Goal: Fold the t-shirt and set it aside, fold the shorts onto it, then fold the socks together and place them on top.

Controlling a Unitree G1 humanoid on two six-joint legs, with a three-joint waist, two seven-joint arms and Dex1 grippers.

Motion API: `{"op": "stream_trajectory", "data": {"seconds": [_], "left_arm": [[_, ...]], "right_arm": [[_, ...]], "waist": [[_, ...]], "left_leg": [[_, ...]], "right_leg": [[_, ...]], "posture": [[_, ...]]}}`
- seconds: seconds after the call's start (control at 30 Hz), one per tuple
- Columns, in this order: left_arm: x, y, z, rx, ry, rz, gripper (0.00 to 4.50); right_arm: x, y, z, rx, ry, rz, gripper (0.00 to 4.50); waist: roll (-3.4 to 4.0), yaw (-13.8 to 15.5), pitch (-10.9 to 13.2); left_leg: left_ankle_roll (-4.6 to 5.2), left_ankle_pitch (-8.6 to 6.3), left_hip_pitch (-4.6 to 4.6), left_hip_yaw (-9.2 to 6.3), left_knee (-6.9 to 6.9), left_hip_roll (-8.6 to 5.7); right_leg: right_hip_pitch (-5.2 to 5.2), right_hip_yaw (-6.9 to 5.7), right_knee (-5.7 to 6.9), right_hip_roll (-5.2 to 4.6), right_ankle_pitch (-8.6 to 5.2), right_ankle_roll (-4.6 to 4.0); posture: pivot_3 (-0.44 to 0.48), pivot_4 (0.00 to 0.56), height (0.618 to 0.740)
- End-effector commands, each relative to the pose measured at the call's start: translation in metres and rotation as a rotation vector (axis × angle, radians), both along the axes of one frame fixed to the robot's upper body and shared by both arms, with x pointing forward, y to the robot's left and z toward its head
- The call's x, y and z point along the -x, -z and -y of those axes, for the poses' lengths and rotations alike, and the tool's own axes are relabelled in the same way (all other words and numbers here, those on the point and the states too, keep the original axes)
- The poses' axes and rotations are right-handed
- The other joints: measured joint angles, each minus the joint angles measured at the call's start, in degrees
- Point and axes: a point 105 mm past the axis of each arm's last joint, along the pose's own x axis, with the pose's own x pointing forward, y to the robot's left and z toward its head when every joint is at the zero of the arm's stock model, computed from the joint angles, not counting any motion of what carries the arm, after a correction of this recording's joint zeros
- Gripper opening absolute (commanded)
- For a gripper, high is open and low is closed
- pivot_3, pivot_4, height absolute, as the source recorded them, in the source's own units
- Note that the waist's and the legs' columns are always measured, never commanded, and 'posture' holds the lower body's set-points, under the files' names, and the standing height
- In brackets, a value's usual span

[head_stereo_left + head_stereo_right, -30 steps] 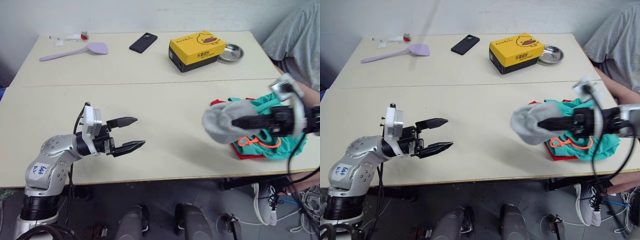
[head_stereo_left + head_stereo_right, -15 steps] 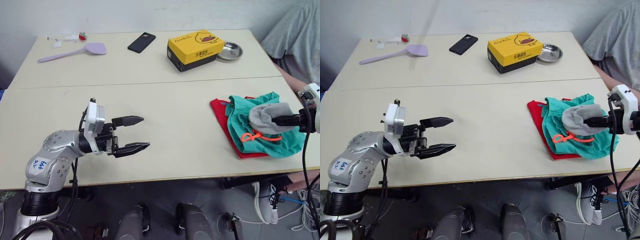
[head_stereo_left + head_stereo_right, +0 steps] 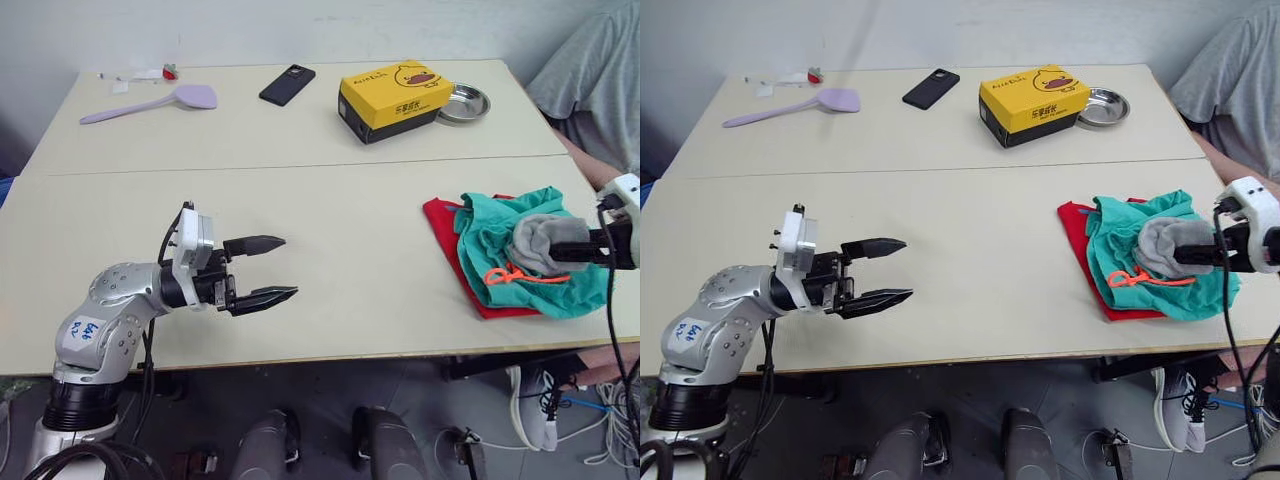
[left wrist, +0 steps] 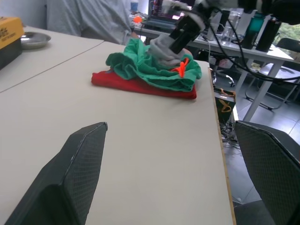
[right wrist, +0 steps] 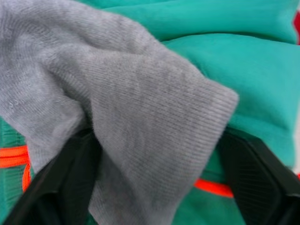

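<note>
Grey socks [image 3: 541, 243] being released by right gripper [image 3: 565, 251], over shorts [image 3: 520, 262] for stacking; lower left, left gripper [image 3: 272, 268] spread, idle

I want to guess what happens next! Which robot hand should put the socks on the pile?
The right hand. It is already releasing the socks over the shorts; the left hand is open, far across the table.

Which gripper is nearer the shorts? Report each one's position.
Right. The right gripper sits over the shorts, with the socks. The left gripper hovers far across the table, open.
</note>
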Motion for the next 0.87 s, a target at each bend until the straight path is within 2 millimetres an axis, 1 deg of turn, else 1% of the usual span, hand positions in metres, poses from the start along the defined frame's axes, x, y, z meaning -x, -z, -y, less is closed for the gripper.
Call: {"op": "stream_trajectory", "data": {"seconds": [0.03, 0.13, 0.23, 0.3, 0.33, 0.37, 0.4, 0.43, 0.47, 0.5, 0.53, 0.57, 0.6, 0.63, 0.67, 0.73, 0.8, 0.87], "left_arm": [[-0.002, 0.000, -0.008, -0.027, -0.034, 0.021, 4.50], [-0.003, 0.004, -0.014, -0.055, -0.055, 0.033, 4.50], [-0.003, 0.006, -0.018, -0.077, -0.066, 0.051, 4.50], [-0.004, 0.008, -0.023, -0.100, -0.094, 0.076, 4.50], [-0.004, 0.011, -0.029, -0.134, -0.123, 0.089, 4.50], [-0.003, 0.014, -0.035, -0.168, -0.156, 0.100, 4.50], [-0.003, 0.017, -0.041, -0.197, -0.185, 0.112, 4.50], [-0.003, 0.020, -0.047, -0.220, -0.220, 0.120, 4.50], [-0.003, 0.023, -0.050, -0.231, -0.241, 0.124, 4.50], [-0.003, 0.024, -0.051, -0.237, -0.252, 0.126, 4.50], [-0.004, 0.027, -0.056, -0.245, -0.282, 0.127, 4.50], [-0.003, 0.032, -0.060, -0.265, -0.308, 0.134, 4.50], [-0.003, 0.036, -0.065, -0.281, -0.332, 0.133, 4.50], [-0.003, 0.040, -0.069, -0.292, -0.349, 0.129, 4.50], [-0.003, 0.042, -0.070, -0.296, -0.355, 0.127, 4.50], [-0.003, 0.044, -0.073, -0.297, -0.368, 0.126, 4.50], [-0.002, 0.045, -0.076, -0.302, -0.376, 0.133, 4.50], [0.000, 0.045, -0.077, -0.307, -0.375, 0.142, 4.50]], "right_arm": [[0.019, -0.049, 0.015, 0.038, -0.018, 0.141, 4.47], [0.026, -0.059, 0.021, 0.075, -0.009, 0.173, 4.47], [0.026, -0.069, 0.016, 0.067, -0.044, 0.233, 4.47], [0.024, -0.076, -0.001, 0.017, -0.141, 0.298, 4.47], [0.020, -0.072, -0.029, -0.024, -0.276, 0.343, 4.47], [0.019, -0.066, -0.061, -0.073, -0.422, 0.415, 4.47], [0.021, -0.059, -0.089, -0.100, -0.524, 0.491, 4.47], [0.025, -0.050, -0.111, -0.107, -0.598, 0.546, 4.47], [0.030, -0.041, -0.127, -0.095, -0.654, 0.579, 4.47], [0.033, -0.035, -0.135, -0.084, -0.683, 0.595, 4.47], [0.038, -0.021, -0.155, -0.060, -0.768, 0.616, 4.47], [0.047, -0.008, -0.181, -0.094, -0.863, 0.633, 4.47], [0.053, 0.006, -0.200, -0.129, -0.922, 0.650, 4.47], [0.059, 0.017, -0.212, -0.156, -0.957, 0.653, 4.47], [0.061, 0.023, -0.216, -0.171, -0.967, 0.651, 4.47], [0.061, 0.043, -0.223, -0.174, -0.983, 0.626, 4.47], [0.056, 0.055, -0.227, -0.176, -0.973, 0.637, 4.47], [0.048, 0.061, -0.228, -0.161, -0.942, 0.667, 4.47]], "waist": [[0.15, 0.0, 0.1], [0.17, -0.2, 0.1], [0.16, -0.6, 0.1], [0.24, -0.6, 0.1], [0.32, -0.6, 0.0], [0.27, -0.6, 0.0], [-0.06, -0.9, -0.2], [-0.21, -1.0, -0.2], [-0.21, -0.8, -0.2], [-0.09, -0.3, -0.2], [0.17, 0.1, -0.1], [0.26, 0.4, 0.0], [0.25, 0.7, -0.1], [0.18, 0.9, -0.1], [0.13, 1.1, -0.1], [0.12, 1.5, -0.1], [0.09, 1.5, -0.1], [0.05, 1.4, -0.1]], "left_leg": [[0.01, -0.01, 0.00, 0.00, 0.00, -0.03], [0.00, -0.02, 0.03, 0.01, -0.01, 0.00], [-0.07, -0.05, 0.06, 0.06, 0.02, 0.12], [-0.08, -0.05, 0.06, 0.08, 0.02, 0.15], [-0.08, -0.05, 0.07, 0.09, 0.01, 0.16], [-0.09, -0.04, 0.07, 0.10, -0.01, 0.17], [-0.17, -0.05, 0.13, 0.10, -0.07, 0.28], [-0.32, -0.13, 0.24, 0.06, -0.06, 0.45], [-0.43, -0.17, 0.32, 0.03, 0.00, 0.65], [-0.44, -0.16, 0.30, -0.03, -0.05, 0.66], [-0.43, -0.16, 0.26, 0.01, -0.02, 0.62], [-0.35, -0.12, 0.14, 0.04, 0.00, 0.48], [-0.24, -0.05, 0.10, 0.01, -0.08, 0.30], [-0.24, -0.06, 0.14, 0.01, -0.01, 0.30], [-0.25, -0.08, 0.16, -0.01, 0.03, 0.31], [-0.12, -0.14, 0.13, -0.01, 0.06, 0.18], [-0.19, -0.26, 0.13, -0.04, 0.06, -0.10], [-0.14, -0.26, 0.13, -0.02, 0.06, -0.13]], "right_leg": [[0.00, 0.01, 0.00, -0.01, 0.00, 0.00], [0.01, -0.02, -0.01, -0.02, 0.00, 0.00], [0.00, -0.03, -0.02, -0.08, 0.00, 0.00], [-0.03, -0.03, 0.01, -0.07, 0.00, 0.00], [-0.03, -0.02, 0.02, -0.07, 0.00, 0.00], [-0.06, -0.02, 0.03, -0.06, 0.00, 0.00], [-0.04, -0.02, 0.00, -0.01, 0.00, -0.01], [0.07, -0.03, 0.01, 0.16, -0.03, -0.07], [0.19, -0.07, 0.01, 0.28, -0.04, -0.08], [0.19, -0.13, 0.02, 0.31, -0.05, -0.09], [0.10, -0.12, 0.07, 0.30, -0.06, -0.10], [-0.03, -0.12, 0.13, 0.24, -0.06, -0.10], [-0.14, -0.12, 0.23, 0.20, -0.06, -0.10], [-0.10, -0.08, 0.25, 0.10, -0.06, -0.10], [-0.03, -0.11, 0.23, 0.13, -0.06, -0.10], [-0.03, -0.24, 0.23, 0.13, -0.03, -0.06], [0.00, -0.21, 0.21, -0.06, 0.06, 0.06], [0.05, -0.20, 0.09, -0.21, 0.17, 0.07]], "posture": [[0.000, 0.150, 0.740], [0.000, 0.150, 0.740], [0.000, 0.150, 0.740], [0.000, 0.150, 0.740], [0.000, 0.150, 0.740], [0.000, 0.150, 0.740], [0.000, 0.150, 0.740], [0.000, 0.150, 0.740], [0.000, 0.150, 0.740], [0.000, 0.150, 0.740], [0.000, 0.150, 0.740], [0.000, 0.150, 0.740], [0.000, 0.150, 0.740], [0.000, 0.150, 0.740], [0.000, 0.150, 0.740], [0.000, 0.150, 0.740], [0.000, 0.150, 0.740], [0.000, 0.150, 0.740]]}}
